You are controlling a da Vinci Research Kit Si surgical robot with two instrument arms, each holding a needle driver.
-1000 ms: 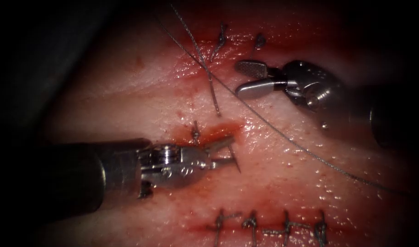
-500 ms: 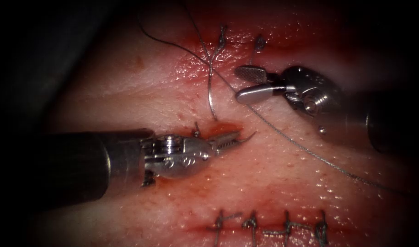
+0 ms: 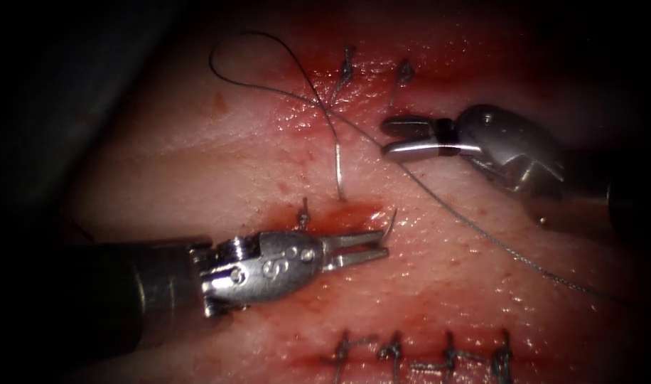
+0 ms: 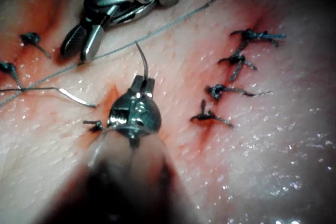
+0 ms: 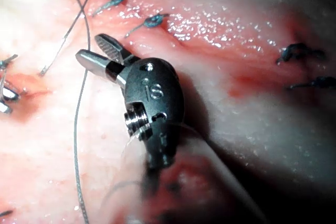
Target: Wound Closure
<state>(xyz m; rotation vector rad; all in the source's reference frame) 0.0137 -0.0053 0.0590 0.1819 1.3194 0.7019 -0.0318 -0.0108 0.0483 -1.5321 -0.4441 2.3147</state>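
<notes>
My left tool (image 3: 372, 247) lies low on the tissue (image 3: 219, 156), just below the right end of a short red cut (image 3: 350, 211). Its jaws are shut on the curved needle (image 3: 391, 222) near one end. The needle's free part arcs up from the jaw tips, out of the tissue; it also shows in the left wrist view, needle (image 4: 143, 61) above left tool (image 4: 142, 82). My right tool (image 3: 393, 136) hovers above and to the right, jaws open and holding nothing, right tool (image 5: 97, 48). The thread (image 3: 475, 227) passes just under its jaws and trails to the lower right.
A slack loop of thread (image 3: 226, 50) lies at the upper left, and the needle's shiny thread end (image 3: 339, 178) goes down into the tissue above the cut. One knot (image 3: 304, 210) sits at the cut's left end. Tied stitches line the top (image 3: 347, 60) and the bottom (image 3: 393, 350).
The left tool rolled its wrist and shifted right, swinging the needle from pointing down at the tissue to arcing upward. The right tool drew back right, jaws narrower. The thread slackened into a loop.
</notes>
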